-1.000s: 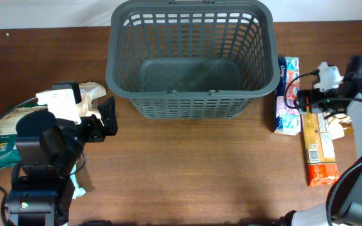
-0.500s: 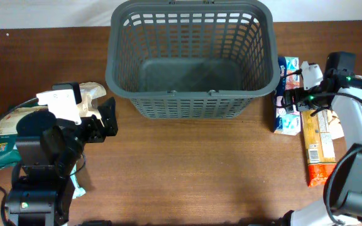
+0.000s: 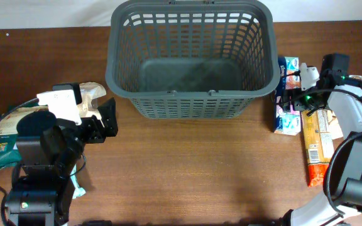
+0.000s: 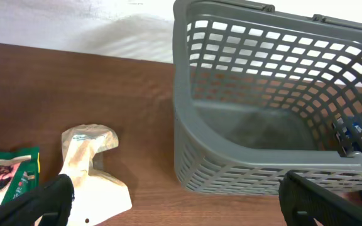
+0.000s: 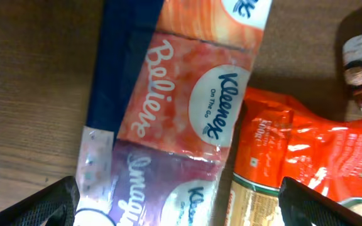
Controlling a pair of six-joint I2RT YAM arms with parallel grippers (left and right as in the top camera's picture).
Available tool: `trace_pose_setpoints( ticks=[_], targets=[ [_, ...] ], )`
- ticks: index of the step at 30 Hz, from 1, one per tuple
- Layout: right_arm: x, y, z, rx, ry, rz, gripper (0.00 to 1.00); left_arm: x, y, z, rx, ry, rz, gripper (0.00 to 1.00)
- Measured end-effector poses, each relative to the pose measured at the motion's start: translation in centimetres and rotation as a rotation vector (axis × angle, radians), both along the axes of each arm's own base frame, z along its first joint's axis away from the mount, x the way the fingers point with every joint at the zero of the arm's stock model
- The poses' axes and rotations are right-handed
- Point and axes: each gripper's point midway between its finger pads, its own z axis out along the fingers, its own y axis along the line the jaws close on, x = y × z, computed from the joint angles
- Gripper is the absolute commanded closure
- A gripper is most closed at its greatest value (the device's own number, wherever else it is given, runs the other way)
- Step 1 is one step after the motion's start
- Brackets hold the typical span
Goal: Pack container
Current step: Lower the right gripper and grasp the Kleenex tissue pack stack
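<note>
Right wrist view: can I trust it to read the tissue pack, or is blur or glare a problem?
Right wrist: the Kleenex pack reads clearly, mild sheen on the orange pack, right hand's fingers blurred at the bottom corners. Left wrist: basket sharp, left hand's fingers blurred. Overhead: even light, no glare.

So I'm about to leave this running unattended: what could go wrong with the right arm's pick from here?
The open right gripper hangs over the tissue pack, whose edge meets the orange pack; a finger could catch both. The tissue pack also lies close beside the basket wall, so the lift could knock the rim.
</note>
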Motion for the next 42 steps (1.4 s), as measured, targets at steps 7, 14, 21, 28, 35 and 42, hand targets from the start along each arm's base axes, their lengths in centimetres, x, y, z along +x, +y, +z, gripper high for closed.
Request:
trace_pose_setpoints(
  ticks=[7, 14, 21, 28, 35, 42],
  targets=[
    [0.1, 0.0, -0.8, 0.011, 0.012, -0.016, 0.01, 0.1, 0.0, -0.1, 0.0, 0.003, 0.0, 0.01],
    [0.4, 0.8, -1.1, 0.013, 0.013, 0.001, 0.01, 0.7, 0.0, -0.9, 0.0, 0.035, 0.0, 0.01],
    [1.6, 1.8, -1.1, 0.02, -0.02, 0.009, 0.01, 0.9, 0.0, -1.2, 0.0, 0.045, 0.0, 0.01],
    [2.4, 2.3, -0.7, 0.061, -0.057, -0.021, 0.12, 0.9, 0.0, -1.2, 0.0, 0.046, 0.0, 0.01],
    [2.5, 2.4, -0.7, 0.077, -0.056, -0.043, 0.12, 0.9, 0.0, -1.2, 0.0, 0.045, 0.0, 0.01],
    [2.2, 2.5, -2.1, 0.087, -0.021, -0.053, 0.09, 0.9, 0.0, -1.2, 0.0, 0.046, 0.0, 0.01]
  ],
)
